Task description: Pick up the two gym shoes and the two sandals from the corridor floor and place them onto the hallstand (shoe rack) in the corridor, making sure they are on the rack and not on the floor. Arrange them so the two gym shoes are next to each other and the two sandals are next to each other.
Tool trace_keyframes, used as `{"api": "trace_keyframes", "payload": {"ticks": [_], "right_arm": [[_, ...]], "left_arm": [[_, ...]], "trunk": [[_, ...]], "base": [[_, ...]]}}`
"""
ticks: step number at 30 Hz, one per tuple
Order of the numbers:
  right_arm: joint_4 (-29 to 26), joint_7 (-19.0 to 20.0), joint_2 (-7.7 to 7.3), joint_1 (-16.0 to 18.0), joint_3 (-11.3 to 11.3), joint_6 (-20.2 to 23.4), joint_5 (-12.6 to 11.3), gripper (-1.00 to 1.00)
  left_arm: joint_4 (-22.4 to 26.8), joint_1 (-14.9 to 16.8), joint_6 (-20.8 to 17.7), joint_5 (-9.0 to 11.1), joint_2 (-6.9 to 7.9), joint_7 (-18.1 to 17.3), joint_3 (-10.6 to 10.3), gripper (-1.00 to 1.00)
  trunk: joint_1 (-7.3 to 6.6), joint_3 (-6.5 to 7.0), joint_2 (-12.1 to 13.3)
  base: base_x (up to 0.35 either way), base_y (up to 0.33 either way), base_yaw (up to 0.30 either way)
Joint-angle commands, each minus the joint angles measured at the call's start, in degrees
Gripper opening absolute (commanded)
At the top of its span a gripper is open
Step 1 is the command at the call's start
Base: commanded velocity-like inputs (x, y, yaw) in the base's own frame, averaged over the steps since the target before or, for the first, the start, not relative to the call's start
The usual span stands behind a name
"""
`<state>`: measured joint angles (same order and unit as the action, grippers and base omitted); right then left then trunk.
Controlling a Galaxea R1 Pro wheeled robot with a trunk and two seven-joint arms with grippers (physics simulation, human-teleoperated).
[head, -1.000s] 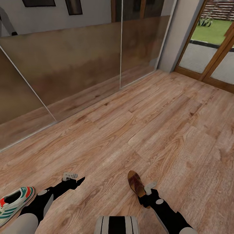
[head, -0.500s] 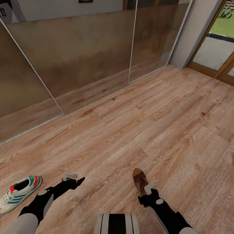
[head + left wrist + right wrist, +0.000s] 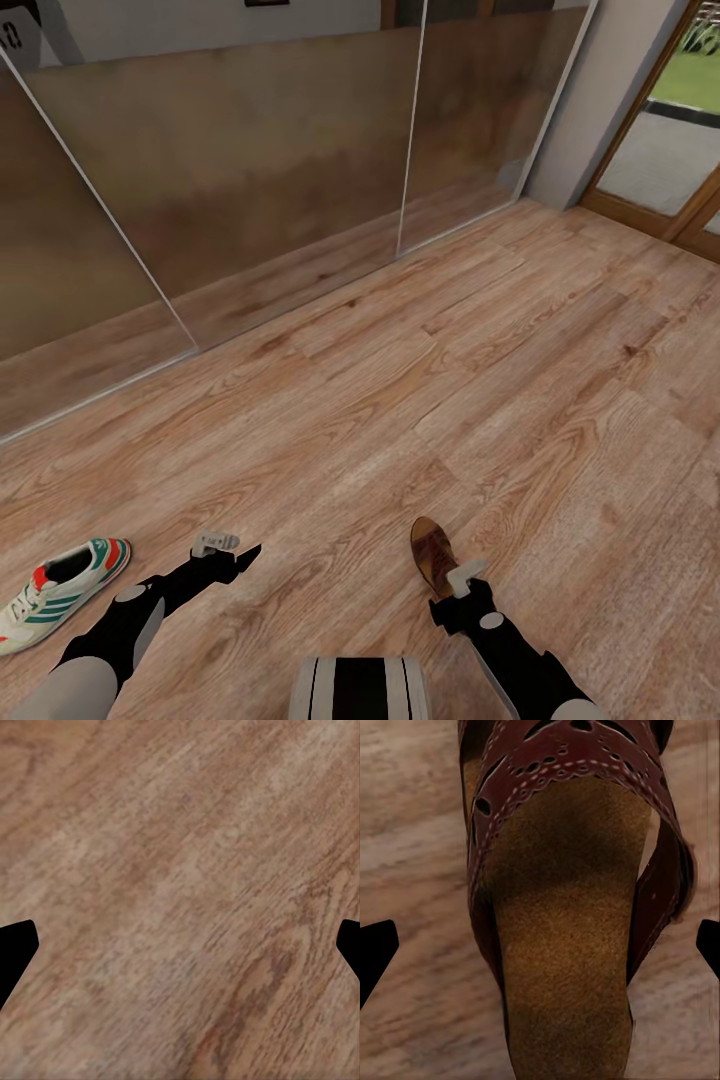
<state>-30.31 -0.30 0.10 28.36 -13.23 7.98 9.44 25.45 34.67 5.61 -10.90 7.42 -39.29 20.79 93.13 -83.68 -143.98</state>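
The right gripper [image 3: 452, 583] is hanging right over the heel end of a brown sandal [image 3: 432, 553] lying on the wood-plank floor [image 3: 480, 380], and in the right wrist view its fingertips [image 3: 376, 949] are standing spread wide on either side of the tan footbed, not touching it. The left gripper [image 3: 238, 556] is hovering spread over bare floor. A white gym shoe [image 3: 58, 588] is sitting on the floor, well apart from the sandal.

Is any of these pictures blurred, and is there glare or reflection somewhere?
Head view: fairly sharp; the glass wall panels mirror the floor dimly; no strong glare. Left wrist view: wood grain soft and blurred. Right wrist view: the sandal very close, its footbed grainy, the edges soft.
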Motion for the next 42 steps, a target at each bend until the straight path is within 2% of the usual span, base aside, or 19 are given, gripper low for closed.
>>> {"api": "trace_keyframes", "payload": {"ticks": [1,8,18,22,32,38,42], "right_arm": [[-0.1,-0.7,-0.01,0.0,-0.1,0.1,0.6,1.0],[2.1,-3.4,0.06,-0.1,-0.2,-3.6,0.5,1.0],[3.1,-3.5,0.15,-0.1,-0.2,-5.3,0.4,1.0],[3.2,-3.6,0.16,-0.1,-0.2,-5.5,0.4,1.0],[3.2,-3.6,0.16,-0.1,-0.1,-5.5,0.4,1.0],[3.1,-3.6,0.11,-0.1,-0.1,-5.6,0.4,1.0],[3.1,-3.6,0.09,-0.1,-0.1,-5.6,0.4,1.0]], "left_arm": [[0.0,0.0,0.5,-0.6,-0.03,-0.3,0.4,1.0],[0.0,0.0,0.5,-0.6,-0.03,-0.3,0.4,1.0],[0.0,0.0,0.5,-0.6,-0.03,-0.3,0.4,1.0],[0.0,0.0,0.5,-0.6,0.0,-0.3,0.4,1.0],[0.0,0.0,0.5,-0.6,0.05,-0.3,0.4,1.0],[0.0,0.0,0.5,-0.6,0.05,-0.3,0.4,1.0],[0.0,0.0,0.5,-0.6,0.05,-0.3,0.4,1.0]], "trunk": [[-0.01,-0.04,0.0],[-0.01,-0.06,0.0],[-0.01,-0.07,0.0],[0.09,-1.18,-0.1],[0.09,-1.52,-0.1],[0.25,-3.12,-0.1],[0.25,-3.34,-0.1]], "base": [[0.0,0.0,0.001],[0.0,0.0,0.0],[0.0,0.0,0.0],[0.0,0.0,0.0],[0.0,0.0,0.0],[0.0,0.0,-0.04],[0.0,0.0,-0.085]]}}
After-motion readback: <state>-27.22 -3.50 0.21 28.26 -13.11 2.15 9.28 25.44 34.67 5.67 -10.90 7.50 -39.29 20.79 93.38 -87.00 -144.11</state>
